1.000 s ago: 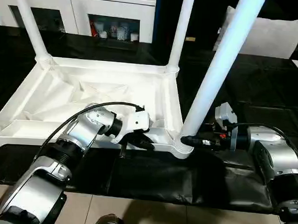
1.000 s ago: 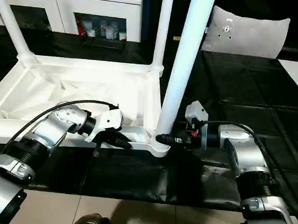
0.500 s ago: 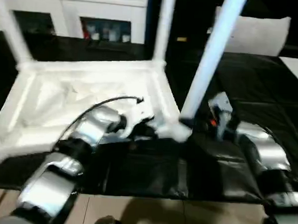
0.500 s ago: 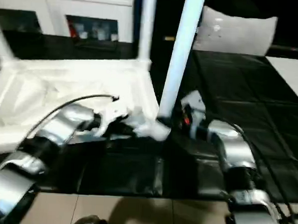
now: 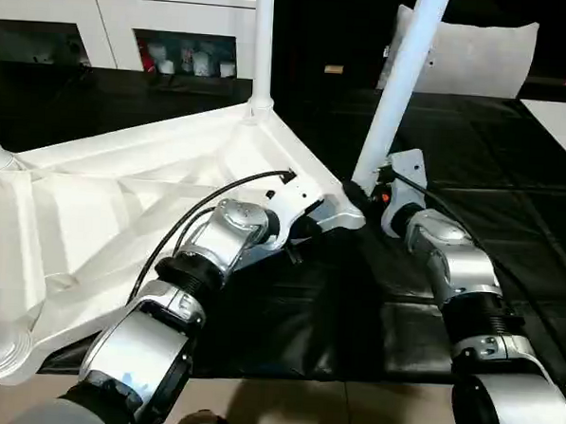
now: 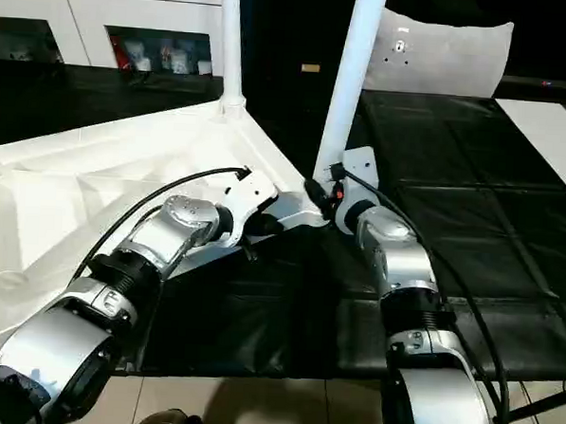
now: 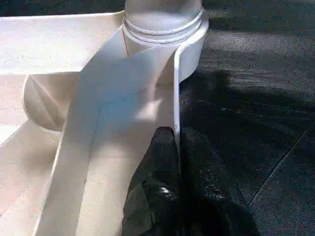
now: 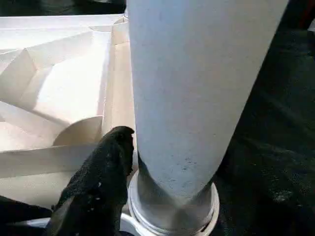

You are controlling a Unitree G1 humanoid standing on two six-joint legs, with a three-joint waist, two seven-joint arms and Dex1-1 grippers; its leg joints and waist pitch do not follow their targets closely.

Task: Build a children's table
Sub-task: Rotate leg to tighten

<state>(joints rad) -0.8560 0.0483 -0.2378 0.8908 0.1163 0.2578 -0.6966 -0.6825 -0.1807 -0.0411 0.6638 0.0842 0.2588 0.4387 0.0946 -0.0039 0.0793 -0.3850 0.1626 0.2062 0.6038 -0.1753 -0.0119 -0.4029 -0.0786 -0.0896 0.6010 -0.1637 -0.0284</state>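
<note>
Two pincers steady one corner: left pincer (image 7: 178, 162) pinching the table's rim (image 7: 175, 93), right pincer (image 8: 129, 162) clamping the leg (image 8: 187, 88) upright.

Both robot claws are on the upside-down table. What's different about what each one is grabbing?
The left claw pinches the thin flat rim of the table top, one finger each side of the edge. The right claw is at the round leg, low down by its corner socket; one black finger presses the leg's side. So the left claw holds something flat, the right claw something round and upright. Both work at the same corner, and both have black fingers.
</note>
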